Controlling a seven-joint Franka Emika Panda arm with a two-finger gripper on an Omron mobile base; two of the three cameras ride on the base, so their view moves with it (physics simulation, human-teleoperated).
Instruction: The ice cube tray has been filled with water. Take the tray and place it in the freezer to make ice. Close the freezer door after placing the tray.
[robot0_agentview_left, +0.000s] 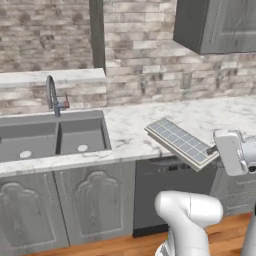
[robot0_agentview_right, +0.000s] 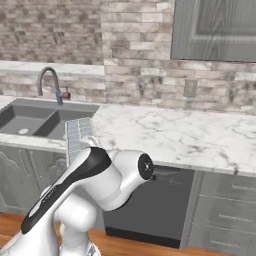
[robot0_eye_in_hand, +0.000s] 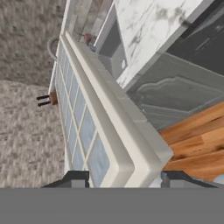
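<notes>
One flat whitish rectangular ice cube tray (robot0_agentview_left: 181, 142) with a grid of pale blue-grey cells is in view; across its short side it counts two cells, and its long side cannot be counted for certain. One dark grey sink (robot0_agentview_left: 52, 137) holds two basins, each with one pale round drain. One curved grey metal faucet (robot0_agentview_left: 52, 95) stands behind it. One white marble-patterned counter (robot0_agentview_right: 175, 135) runs along one brick wall (robot0_agentview_right: 125, 50). One grey upper cabinet (robot0_agentview_right: 215, 30) hangs above. One dark dishwasher front (robot0_agentview_left: 170, 192) sits under the counter, with two grey arched-panel cabinet doors (robot0_agentview_left: 62, 210) to its left in the left base view. One wall outlet (robot0_agentview_right: 189, 88) shows on the bricks.
</notes>
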